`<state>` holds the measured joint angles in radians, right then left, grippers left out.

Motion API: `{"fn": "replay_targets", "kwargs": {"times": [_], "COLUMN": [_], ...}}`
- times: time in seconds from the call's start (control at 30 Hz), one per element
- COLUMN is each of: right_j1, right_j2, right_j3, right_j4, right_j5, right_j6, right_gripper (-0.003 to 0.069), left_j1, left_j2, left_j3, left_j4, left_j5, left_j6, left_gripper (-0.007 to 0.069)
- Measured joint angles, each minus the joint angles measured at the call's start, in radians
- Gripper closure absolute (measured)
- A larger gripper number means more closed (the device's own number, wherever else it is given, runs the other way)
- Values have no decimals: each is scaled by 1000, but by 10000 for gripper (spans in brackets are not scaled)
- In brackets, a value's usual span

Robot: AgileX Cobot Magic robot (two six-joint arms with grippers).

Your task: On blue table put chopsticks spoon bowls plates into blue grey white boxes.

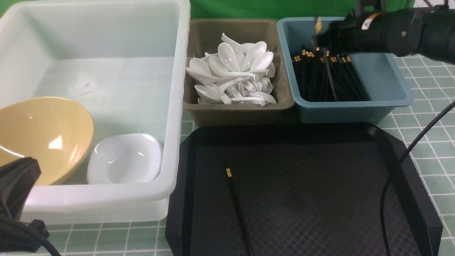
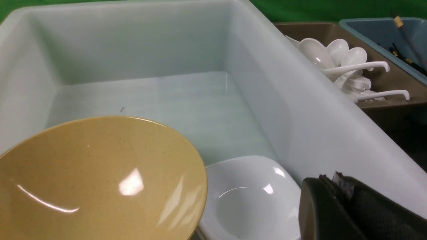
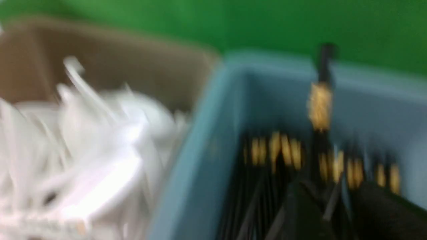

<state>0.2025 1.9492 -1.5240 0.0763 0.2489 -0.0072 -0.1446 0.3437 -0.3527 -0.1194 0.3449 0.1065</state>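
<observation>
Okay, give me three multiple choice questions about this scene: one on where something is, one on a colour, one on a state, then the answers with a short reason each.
1. Where does the lone black gold-banded chopstick lie?
A. on the black textured tray
B. in the grey-brown bin
C. in the tub

2. What colour is the bin holding the bundle of black chopsticks?
A. white
B. slate-blue
C. black

3. How does the wide mustard-tan bowl sit in the translucent white tub?
A. upside down
B. flat and level
C. tilted on its side

Answers: A, it rests alone on the tray's surface; B, its walls are slate-blue; C, its opening faces sideways, beside a white dish.
</observation>
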Motion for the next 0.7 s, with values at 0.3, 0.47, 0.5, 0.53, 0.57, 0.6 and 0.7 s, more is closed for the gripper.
{"fn": "replay_targets", "kwargs": {"times": [0.3, 0.47, 0.5, 0.53, 0.57, 0.6, 0.7], "right_j1": [227, 477, 519, 544, 559, 563, 590], "right_j2": [-66, -56, -44, -32, -22, -19, 38], "right_j3": [1, 67, 71, 71, 71, 71, 71], "right_j4": [51, 55, 53, 52, 49, 49, 37], "right_j5": [769, 752, 732, 717, 701, 698, 669], "right_j6": [-40, -48, -40, -29, -22, -19, 7], "right_gripper": [275, 275, 275, 275, 275, 275, 275], "left_j1": [0, 0, 0, 0, 0, 0, 0], "left_j2": [0, 0, 0, 0, 0, 0, 0], "left_j3": [19, 19, 19, 19, 19, 19, 19], "left_j4": [0, 0, 0, 0, 0, 0, 0], "left_j5": [-60, -71, -74, -75, -75, -75, -75], "left_j6": [0, 0, 0, 0, 0, 0, 0], "left_gripper": [622, 622, 622, 622, 622, 622, 622]}}
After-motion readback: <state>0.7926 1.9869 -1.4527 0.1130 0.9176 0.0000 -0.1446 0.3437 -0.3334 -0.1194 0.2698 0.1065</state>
